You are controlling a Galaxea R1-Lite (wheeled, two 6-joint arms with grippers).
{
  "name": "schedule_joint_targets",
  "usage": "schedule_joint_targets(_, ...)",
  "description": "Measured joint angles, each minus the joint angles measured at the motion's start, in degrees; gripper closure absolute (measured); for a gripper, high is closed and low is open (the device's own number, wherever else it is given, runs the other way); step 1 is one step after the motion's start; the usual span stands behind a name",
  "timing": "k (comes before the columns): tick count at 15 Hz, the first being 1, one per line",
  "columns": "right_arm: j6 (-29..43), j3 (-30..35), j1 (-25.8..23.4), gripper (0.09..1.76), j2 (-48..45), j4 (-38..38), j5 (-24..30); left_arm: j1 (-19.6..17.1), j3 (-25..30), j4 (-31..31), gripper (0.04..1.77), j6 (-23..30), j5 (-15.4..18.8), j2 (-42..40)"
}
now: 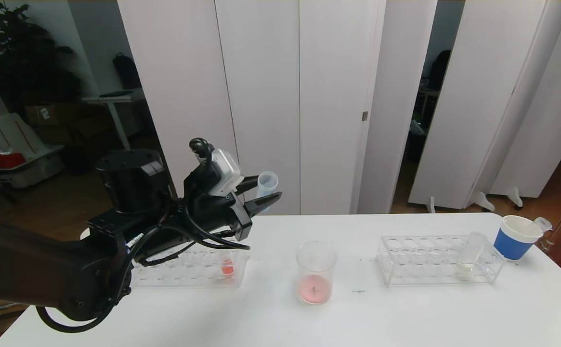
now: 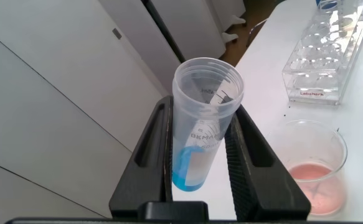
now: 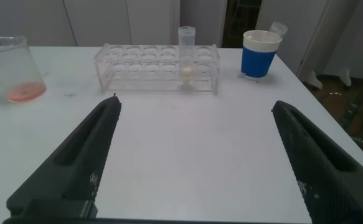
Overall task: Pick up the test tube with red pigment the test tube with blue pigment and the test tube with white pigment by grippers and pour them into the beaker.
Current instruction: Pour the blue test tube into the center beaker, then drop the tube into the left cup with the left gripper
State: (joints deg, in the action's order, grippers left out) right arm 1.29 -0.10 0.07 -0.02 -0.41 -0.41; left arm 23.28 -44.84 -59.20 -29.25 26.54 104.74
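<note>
Plastic, clear and round-bottomed, the test tube with blue pigment [image 2: 201, 127] sits clenched between the left gripper's [image 1: 260, 196] flat black fingers, raised above the white table [image 1: 270, 318]. Nearby stands the cylindrical glass beaker [image 1: 315, 272], pink liquid pooled inside. The right gripper [image 3: 197, 158] hangs spread wide, facing a transparent rack [image 3: 157, 67] holding the test tube with white pigment [image 3: 186, 57].

Blue-pigment tube [image 2: 201, 127] held aloft, clamped, mouth open. White-pigment tube [image 3: 186, 55] upright in rack. Beaker [image 1: 315, 272] upright on bench, pink liquid inside.
</note>
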Motion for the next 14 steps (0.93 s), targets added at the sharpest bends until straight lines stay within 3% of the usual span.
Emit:
schedule_joint_targets(7, 0.02, 0.0, 0.0, 0.11, 0.0, 0.0, -0.02, 3.72, -2.05, -2.24, 1.23, -11.9, 1.54, 3.56)
schedule_joint_targets(14, 0.02, 0.0, 0.0, 0.11, 0.0, 0.01, -0.02, 4.19, -1.5, -2.6, 1.23, -22.74, 1.1, 5.75)
